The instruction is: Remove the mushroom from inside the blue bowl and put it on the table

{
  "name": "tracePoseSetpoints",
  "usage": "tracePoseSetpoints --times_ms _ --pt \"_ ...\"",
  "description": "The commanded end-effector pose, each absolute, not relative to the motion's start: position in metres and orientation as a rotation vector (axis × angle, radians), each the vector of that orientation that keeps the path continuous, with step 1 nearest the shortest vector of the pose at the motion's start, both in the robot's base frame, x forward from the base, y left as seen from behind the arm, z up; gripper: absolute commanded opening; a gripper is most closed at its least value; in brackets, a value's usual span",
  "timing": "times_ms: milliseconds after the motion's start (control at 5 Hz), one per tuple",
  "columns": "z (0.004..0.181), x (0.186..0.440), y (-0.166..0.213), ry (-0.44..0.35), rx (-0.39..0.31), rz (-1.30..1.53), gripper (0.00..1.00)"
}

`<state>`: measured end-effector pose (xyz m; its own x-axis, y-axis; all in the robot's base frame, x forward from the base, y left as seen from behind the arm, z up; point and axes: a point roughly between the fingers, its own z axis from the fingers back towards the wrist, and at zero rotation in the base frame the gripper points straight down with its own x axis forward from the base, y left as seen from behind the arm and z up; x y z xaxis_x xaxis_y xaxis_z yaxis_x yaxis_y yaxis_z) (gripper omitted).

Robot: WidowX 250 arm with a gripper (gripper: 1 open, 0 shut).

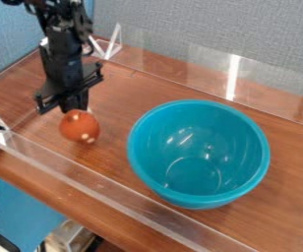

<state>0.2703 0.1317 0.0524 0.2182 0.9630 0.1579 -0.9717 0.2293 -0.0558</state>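
Note:
The mushroom [77,126] shows as a rounded reddish-brown cap just under my gripper [70,104], low over the table [161,84] at the left. The black fingers point straight down and are shut on the mushroom's stem, with the cap hanging below them. The blue bowl [198,153], large and glossy teal, stands to the right of the gripper with nothing inside it. A clear gap separates the mushroom from the bowl's rim.
Low clear acrylic walls edge the table, one along the front [115,197] and one at the back right [240,71]. A blue-grey wall panel [17,44] rises behind the arm at the left.

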Motion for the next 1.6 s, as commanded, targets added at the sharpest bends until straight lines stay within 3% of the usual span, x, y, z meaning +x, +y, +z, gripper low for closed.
tracePoseSetpoints --times_ms 0,200,800,1200,1400 --pt "0.066 0.28 0.142 -0.215 0.038 1.288 0.0" --pt "0.067 0.287 0.145 -0.213 0.048 1.294 1.0" --pt "0.071 0.28 0.152 -0.208 0.057 1.215 1.0" --pt "0.057 0.264 0.162 -0.203 0.072 1.284 1.0" --pt "0.055 0.267 0.17 -0.197 0.082 1.357 1.0"
